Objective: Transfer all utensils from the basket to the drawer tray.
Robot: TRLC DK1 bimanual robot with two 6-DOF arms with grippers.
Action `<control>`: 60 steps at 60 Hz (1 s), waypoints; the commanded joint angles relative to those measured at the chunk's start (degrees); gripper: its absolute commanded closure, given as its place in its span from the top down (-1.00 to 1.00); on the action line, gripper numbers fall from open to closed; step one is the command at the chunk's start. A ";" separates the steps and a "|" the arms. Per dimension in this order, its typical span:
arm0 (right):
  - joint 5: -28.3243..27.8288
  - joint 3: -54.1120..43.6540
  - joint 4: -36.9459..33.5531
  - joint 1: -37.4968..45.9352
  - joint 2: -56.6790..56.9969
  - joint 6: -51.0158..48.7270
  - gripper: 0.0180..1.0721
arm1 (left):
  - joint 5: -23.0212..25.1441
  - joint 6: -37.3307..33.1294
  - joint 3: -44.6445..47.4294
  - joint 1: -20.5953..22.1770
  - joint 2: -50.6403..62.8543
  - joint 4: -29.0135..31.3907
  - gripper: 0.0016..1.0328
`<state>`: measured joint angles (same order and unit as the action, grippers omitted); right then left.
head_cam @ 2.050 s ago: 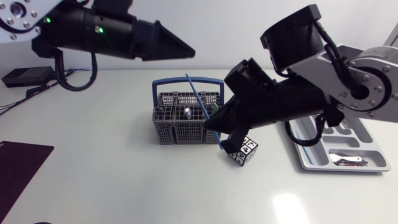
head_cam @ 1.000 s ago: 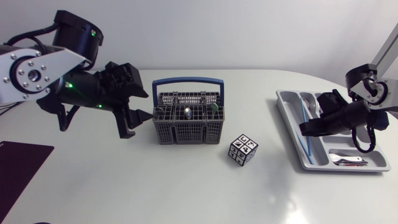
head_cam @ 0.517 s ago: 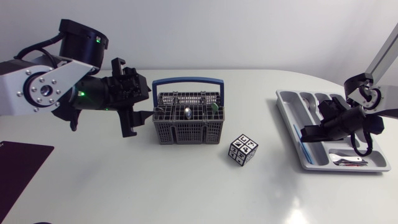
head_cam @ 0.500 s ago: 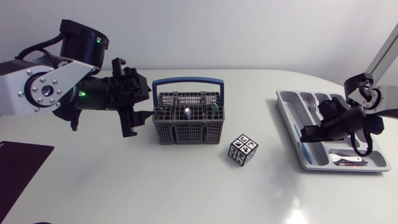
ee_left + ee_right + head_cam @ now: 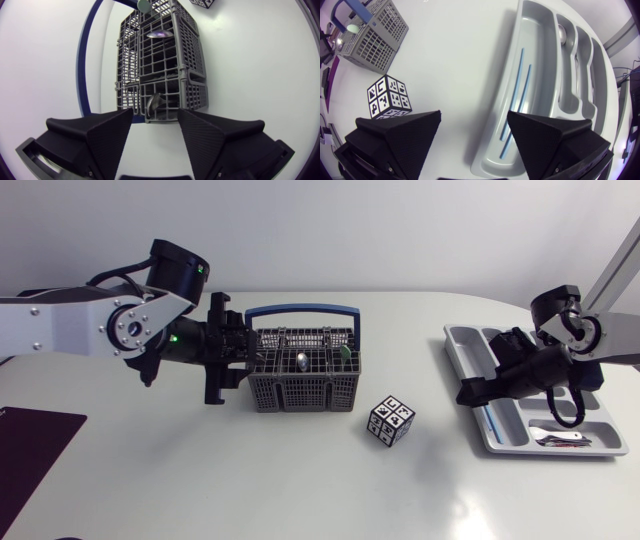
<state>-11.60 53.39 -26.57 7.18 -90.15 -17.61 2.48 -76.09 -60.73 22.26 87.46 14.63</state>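
while the basket (image 5: 300,370) stands at mid-table with its blue handle (image 5: 302,310) arched over the far side, the tray (image 5: 505,75) lies well apart at the right. between them, nearer than both, sits a cube (image 5: 391,421) with black-and-white markers, apart from each. a dark mat (image 5: 30,450) lies at the near left corner.

several utensils are in the basket: a spoon (image 5: 159,34) bowl-up in a middle cell, a green-topped piece (image 5: 345,352) toward its right end, and a dark metal piece (image 5: 154,102) in the cell at its left end. two blue sticks (image 5: 518,80) lie side by side in the tray's long left compartment; a spoon bowl (image 5: 562,32) shows at the far end of the next one, and silver pieces (image 5: 560,438) rest in the near right compartment.

the left gripper (image 5: 155,117) is level with the basket's left end, fingers spread wide and gripping nothing; the grey end wall is just ahead of the fingertips, and i cannot tell if they touch it. the right gripper (image 5: 475,120) hangs over the tray's left rim, fingers wide apart and empty, one finger above the table beside the cube, the other above the tray.
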 commanded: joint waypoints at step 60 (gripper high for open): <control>5.27 -2.76 0.64 -9.99 3.23 4.42 0.88 | 0.16 -9.33 -7.21 -0.64 4.65 0.66 -0.86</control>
<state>-6.96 52.45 -25.67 -2.48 -88.25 -14.52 2.68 -84.07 -66.00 22.13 93.80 14.46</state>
